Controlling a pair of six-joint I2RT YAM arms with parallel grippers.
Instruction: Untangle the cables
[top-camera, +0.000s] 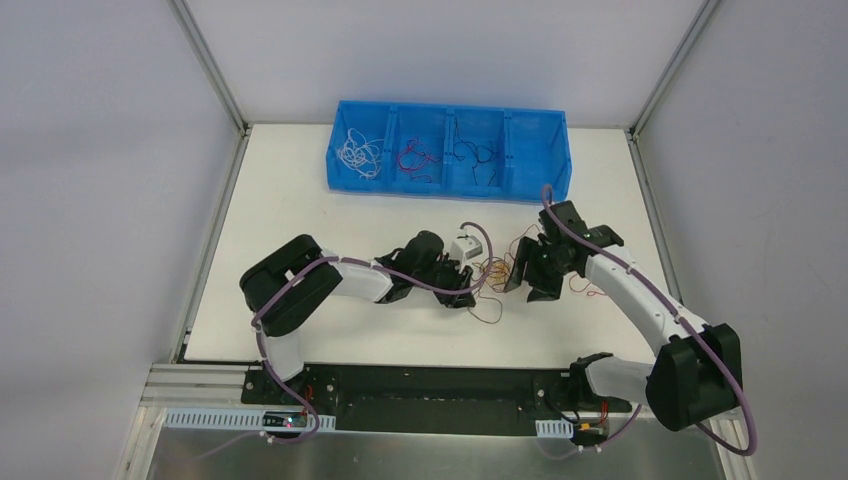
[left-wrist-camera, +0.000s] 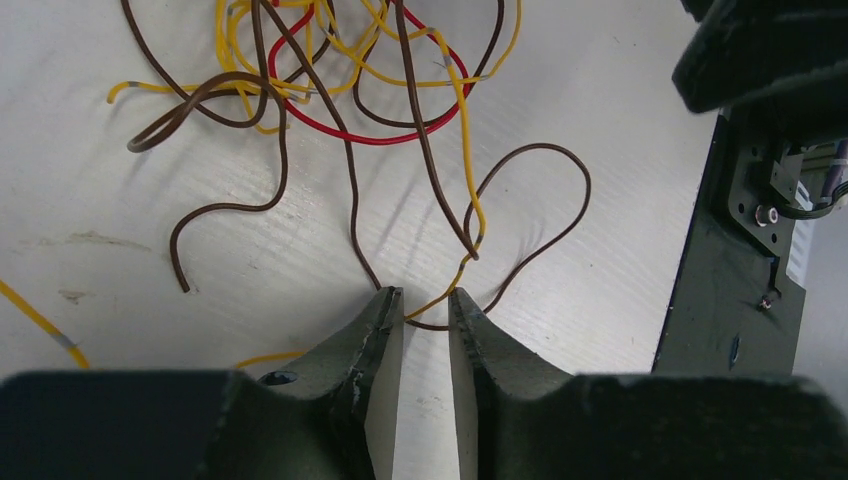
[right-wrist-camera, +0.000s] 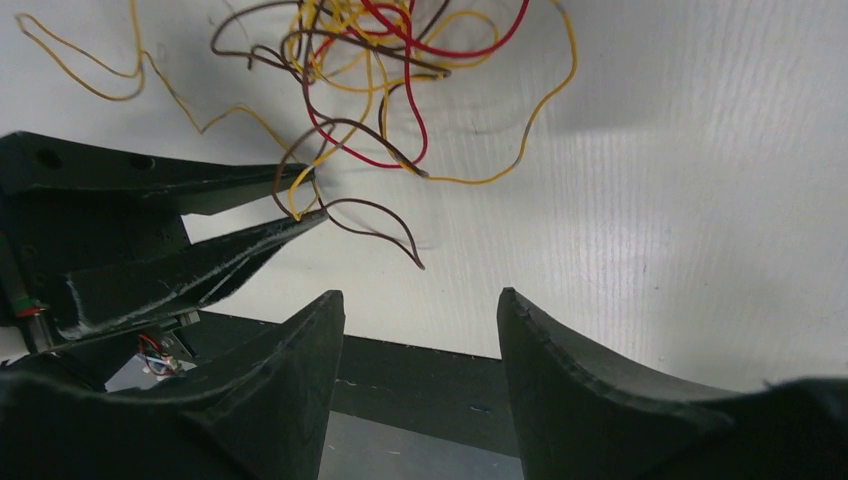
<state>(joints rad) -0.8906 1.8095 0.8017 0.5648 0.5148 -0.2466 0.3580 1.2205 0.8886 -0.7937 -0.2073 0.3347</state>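
A loose tangle of thin cables (top-camera: 495, 270), yellow, brown and red, lies on the white table between my two grippers. It shows in the left wrist view (left-wrist-camera: 350, 70) and the right wrist view (right-wrist-camera: 370, 60). My left gripper (top-camera: 472, 289) is low at the tangle's near-left edge. Its jaws (left-wrist-camera: 427, 300) are narrowly open, with a yellow and a brown strand crossing the gap at the tips. They are not pinched. It also shows in the right wrist view (right-wrist-camera: 312, 195). My right gripper (top-camera: 521, 281) is wide open and empty (right-wrist-camera: 420, 297), just right of the tangle.
A blue four-compartment bin (top-camera: 450, 108) stands at the back, with white (top-camera: 357, 152), red (top-camera: 418, 157) and black (top-camera: 476, 155) wires sorted into separate compartments. The small white box (top-camera: 467, 244) is the camera on the left gripper. The table's near edge (right-wrist-camera: 450, 350) is close under the right gripper.
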